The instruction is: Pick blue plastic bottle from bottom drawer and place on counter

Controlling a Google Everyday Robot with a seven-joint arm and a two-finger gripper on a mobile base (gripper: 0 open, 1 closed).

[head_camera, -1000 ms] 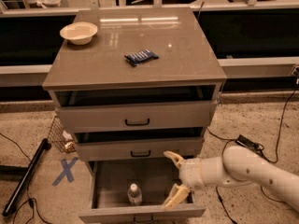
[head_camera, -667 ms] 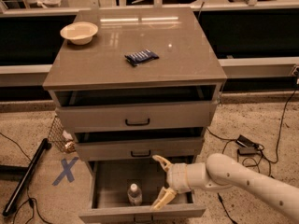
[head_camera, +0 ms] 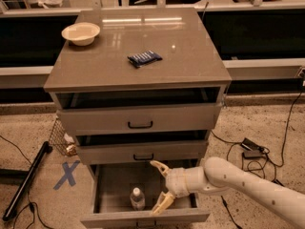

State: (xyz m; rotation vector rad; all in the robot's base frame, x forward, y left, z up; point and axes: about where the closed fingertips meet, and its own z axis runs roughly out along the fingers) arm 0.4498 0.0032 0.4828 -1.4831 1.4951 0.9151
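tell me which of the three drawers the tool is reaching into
The bottom drawer, lowest and pulled out farthest: the open tool sits inside it, beside the blue plastic bottle. The top drawer and middle drawer are only cracked open.

pincer (head_camera: 154, 188) in bottom drawer (head_camera: 119, 218), arm (head_camera: 248, 182) cropped

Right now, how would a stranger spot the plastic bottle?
Find the grey three-drawer cabinet; its lowest, deepest drawer is open. Inside, beside the open cream gripper, stands the clear bluish plastic bottle: upright, white-capped, unlike the flat dark-blue packet up top.
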